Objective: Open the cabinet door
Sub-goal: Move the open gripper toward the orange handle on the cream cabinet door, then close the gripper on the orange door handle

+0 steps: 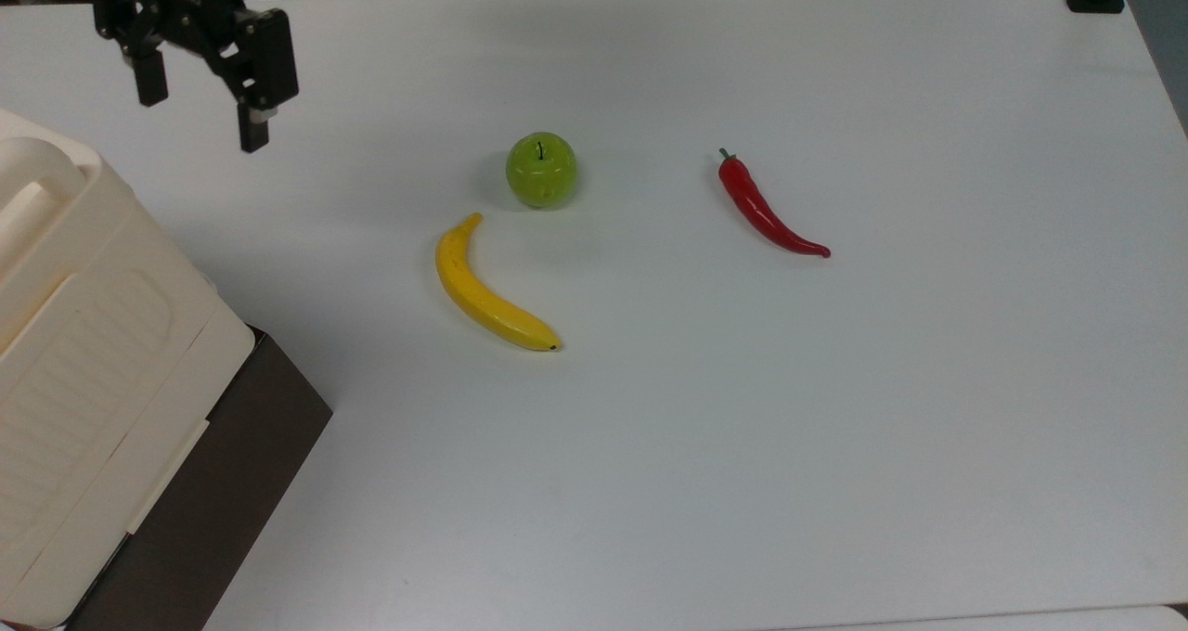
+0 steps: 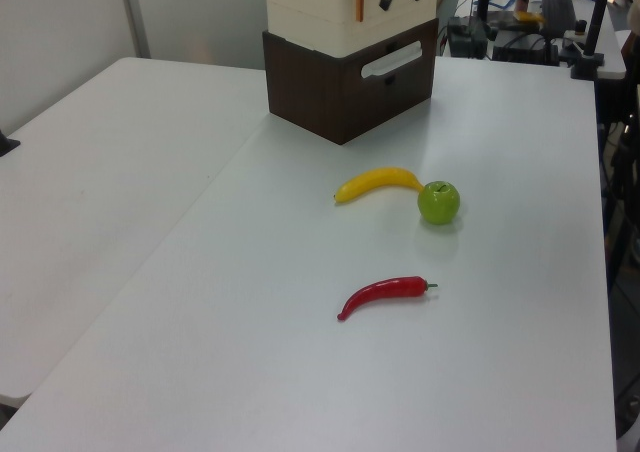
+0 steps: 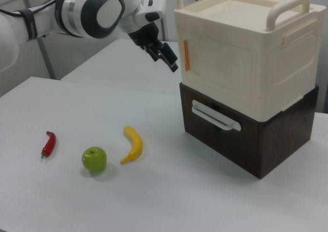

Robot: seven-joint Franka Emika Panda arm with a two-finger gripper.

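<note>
Claw (image 3: 165, 55), fingers spread and empty, hangs just beside the orange strip (image 3: 186, 55) on the closed cabinet door (image 3: 218, 68); the cabinet (image 1: 70, 353) sits at a worktop (image 1: 835, 427) corner. Misjudging the thin strip risks the fingers glancing off or shoving the cabinet along its dark base (image 3: 246, 134).

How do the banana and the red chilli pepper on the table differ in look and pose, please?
The banana is yellow and thick; the chilli pepper is red, slimmer and tapers to a thin tip. The banana lies close to the green apple; the chilli pepper lies apart, further toward the top view's right. Both are curved and rest flat on the white table.
</note>
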